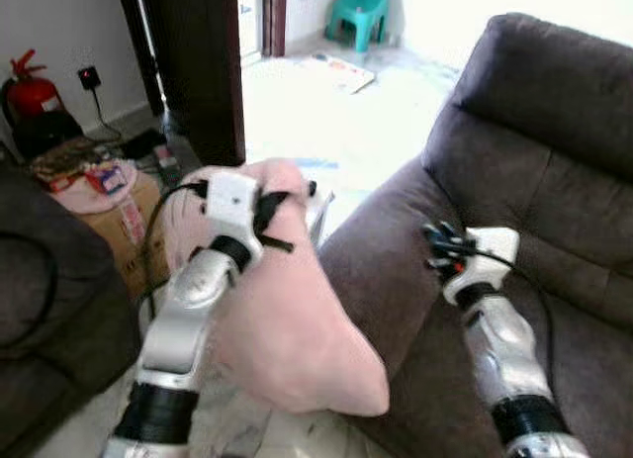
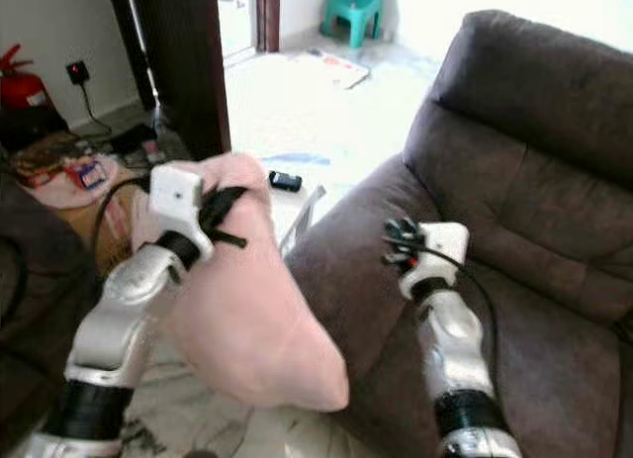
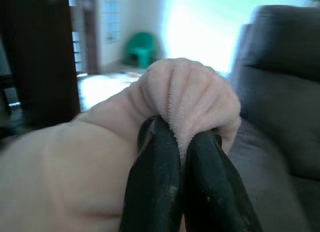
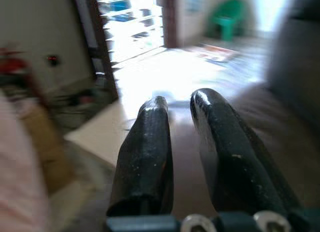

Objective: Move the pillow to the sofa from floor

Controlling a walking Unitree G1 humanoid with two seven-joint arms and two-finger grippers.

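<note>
Pinching a fold of the pink pillow (image 1: 287,329), the left gripper (image 3: 182,142) hides its own fingertips; the right gripper (image 4: 180,109), slightly apart and blurred, hovers over the sofa (image 1: 554,181).

A soft, fuzzy pink cloth pillow (image 1: 287,329) hangs beside the matt brown suede-like sofa (image 1: 554,181), pinched by the left gripper (image 3: 182,142) with glossy black fingers.

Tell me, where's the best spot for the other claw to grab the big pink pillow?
Probably the pillow's loose lower corner, coming in from the sofa side. The left gripper already pinches a bunched fold at the top, so the rest hangs down soft and floppy beside the empty right gripper.
</note>
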